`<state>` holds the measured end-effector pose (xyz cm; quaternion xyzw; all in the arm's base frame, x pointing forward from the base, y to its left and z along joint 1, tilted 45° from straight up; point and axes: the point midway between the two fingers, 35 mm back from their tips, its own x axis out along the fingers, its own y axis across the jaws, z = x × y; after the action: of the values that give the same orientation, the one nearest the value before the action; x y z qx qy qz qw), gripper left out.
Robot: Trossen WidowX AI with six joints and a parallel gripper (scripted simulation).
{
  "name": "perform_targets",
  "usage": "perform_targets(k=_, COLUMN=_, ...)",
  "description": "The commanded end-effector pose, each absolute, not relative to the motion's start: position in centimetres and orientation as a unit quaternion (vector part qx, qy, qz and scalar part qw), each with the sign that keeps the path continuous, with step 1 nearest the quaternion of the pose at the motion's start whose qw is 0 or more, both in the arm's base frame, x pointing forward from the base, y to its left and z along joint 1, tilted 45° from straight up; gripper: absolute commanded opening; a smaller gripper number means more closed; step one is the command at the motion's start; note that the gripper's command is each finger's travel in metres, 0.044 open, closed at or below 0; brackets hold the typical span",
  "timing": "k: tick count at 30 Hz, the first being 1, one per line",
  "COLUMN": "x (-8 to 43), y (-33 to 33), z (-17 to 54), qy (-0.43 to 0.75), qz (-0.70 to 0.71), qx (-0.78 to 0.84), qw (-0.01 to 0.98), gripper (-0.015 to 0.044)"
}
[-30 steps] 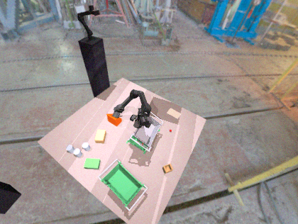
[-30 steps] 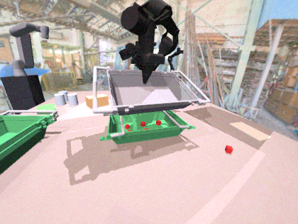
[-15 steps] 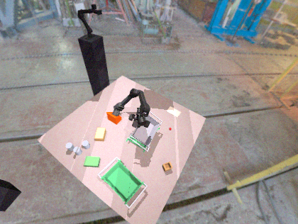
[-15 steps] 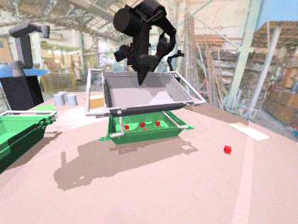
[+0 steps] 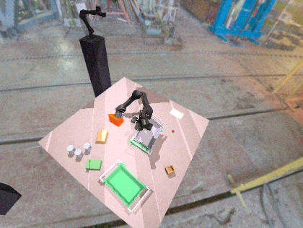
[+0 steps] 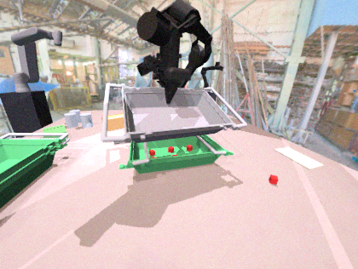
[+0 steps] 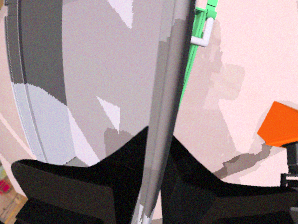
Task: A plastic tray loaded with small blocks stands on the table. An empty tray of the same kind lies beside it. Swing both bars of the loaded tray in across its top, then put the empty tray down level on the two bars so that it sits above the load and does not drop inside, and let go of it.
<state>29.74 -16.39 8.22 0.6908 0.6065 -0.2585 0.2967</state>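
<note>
The loaded green tray (image 6: 179, 163) (image 7: 188, 80) stands on the table with red blocks (image 6: 170, 150) inside. Its left bar (image 6: 141, 162) and right bar (image 6: 218, 151) lie inward over its ends. The empty grey tray (image 5: 146, 138) (image 6: 158, 115) (image 7: 100, 65) is held just above it, its near side tipped down in the exterior view. Its own bars (image 6: 106, 112) (image 6: 229, 108) stick out past its ends. My gripper (image 6: 170, 97) (image 7: 156, 132) is shut on the grey tray's far long wall. Whether the grey tray touches the bars, I cannot tell.
A larger green tray (image 5: 125, 184) (image 6: 30, 170) stands apart. An orange bin (image 5: 116, 120) (image 7: 282, 122), a yellow block (image 5: 102, 136), grey cylinders (image 5: 78, 154), a green block (image 5: 94, 164), a small orange box (image 5: 169, 169), a white card (image 5: 177, 113) and a loose red block (image 5: 173, 131) (image 6: 274, 180) lie around.
</note>
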Motion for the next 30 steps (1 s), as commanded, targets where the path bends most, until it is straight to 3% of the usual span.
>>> perform_targets(k=1, x=29.9, y=-16.4, z=8.2, qy=0.595, qz=-0.261, qx=0.7, qw=0.297, gripper=0.0)
perform_targets(k=30, x=29.6, y=-13.9, z=5.7, qy=0.589, qz=-0.287, qx=0.709, qw=0.262, gripper=0.0)
